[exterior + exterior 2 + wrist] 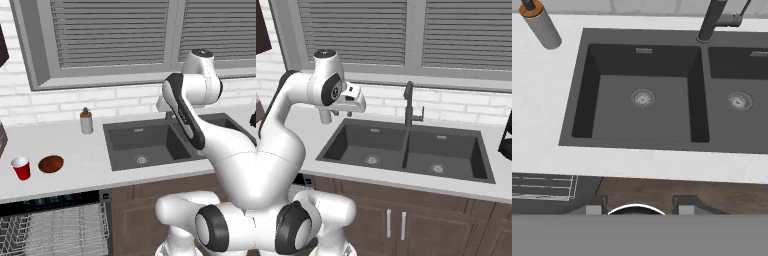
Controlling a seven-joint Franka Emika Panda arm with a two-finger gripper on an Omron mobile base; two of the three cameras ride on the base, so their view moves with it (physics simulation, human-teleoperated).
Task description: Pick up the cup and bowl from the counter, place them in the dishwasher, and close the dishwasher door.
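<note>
Cup: small red tapered plastic cup, upright, lower left of the left base view on the white table.
Bowl: reddish-brown shallow bowl, just right of it.
Fingers: gripper over the sink's left edge, empty; spread cannot be told.
Direction: both things lie well to the fingers' left.

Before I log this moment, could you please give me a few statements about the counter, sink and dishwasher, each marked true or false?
1. The cup stands upright on the counter, left of the bowl. True.
2. The bowl sits in the sink. False: it rests on the counter, left of the sink.
3. The dishwasher rack shows below the counter edge. True.
4. The gripper holds the cup. False: nothing is between its fingertips; it looks down over the sink.
5. The soap bottle lies on its side. False: it stands upright.
</note>
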